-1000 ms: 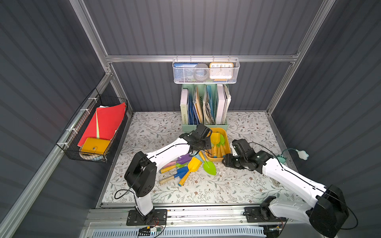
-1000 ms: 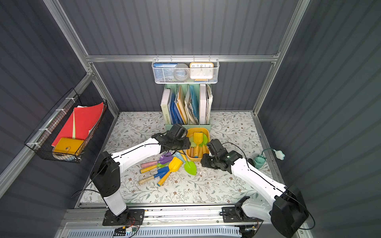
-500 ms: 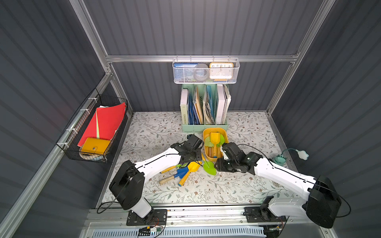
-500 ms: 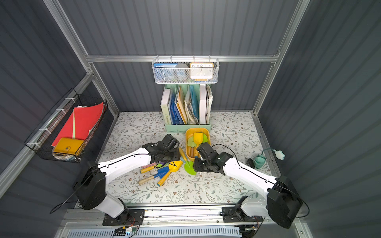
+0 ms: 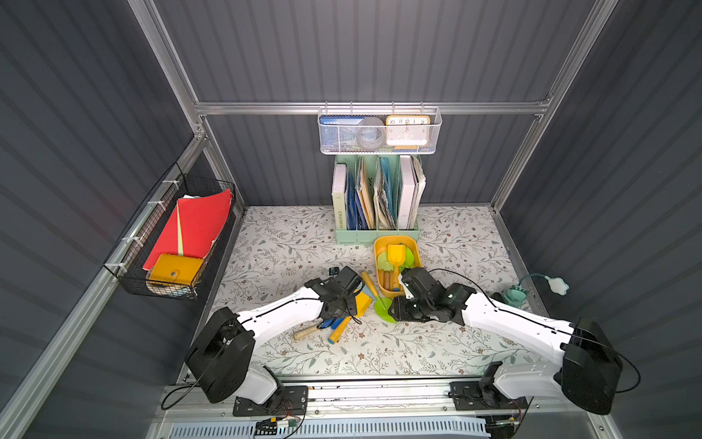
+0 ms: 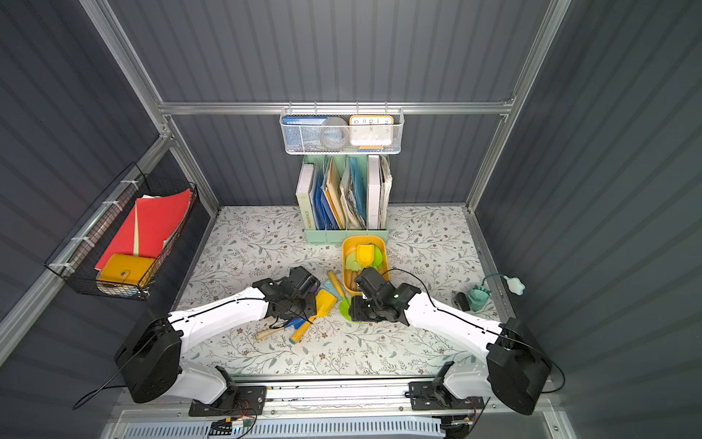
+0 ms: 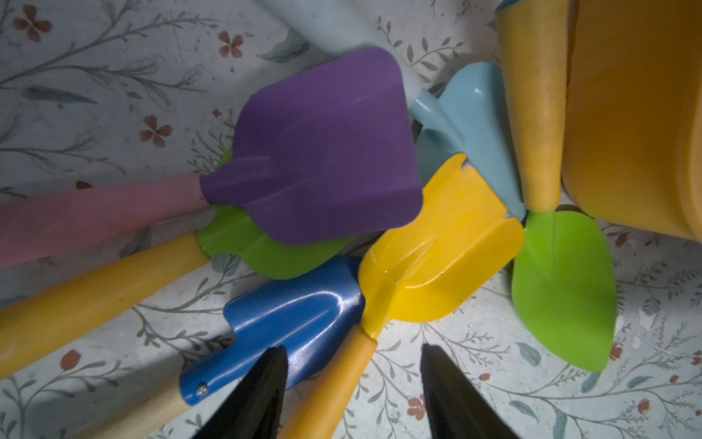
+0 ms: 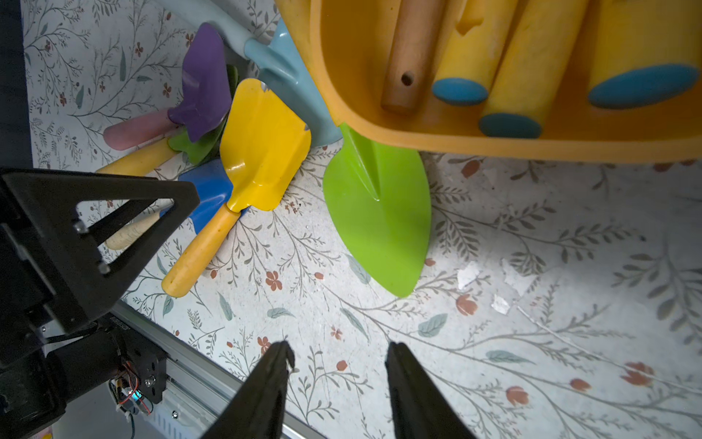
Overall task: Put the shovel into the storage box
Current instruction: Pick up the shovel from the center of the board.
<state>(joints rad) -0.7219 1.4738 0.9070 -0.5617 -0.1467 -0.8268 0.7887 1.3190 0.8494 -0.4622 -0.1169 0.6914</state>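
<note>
- Shovel in hand, as I judge it: the glossy yellow square-bladed shovel with a yellow-orange handle. It lies in the loose pile on the floral mat, at about 8 o'clock from the shallow yellow-orange plastic storage box.
- Your left gripper is spread and straddles that handle without pinching it. The right gripper is spread over bare mat, empty.
- If you close carelessly, you may also catch the blue-bladed, wooden-handled shovel just beside it. Lifting could drag the blades that touch.
- Your right arm crowds the box's 6 o'clock end, so you risk a knock.
- Count: six loose shovels, one box, four handle ends showing inside.
</note>
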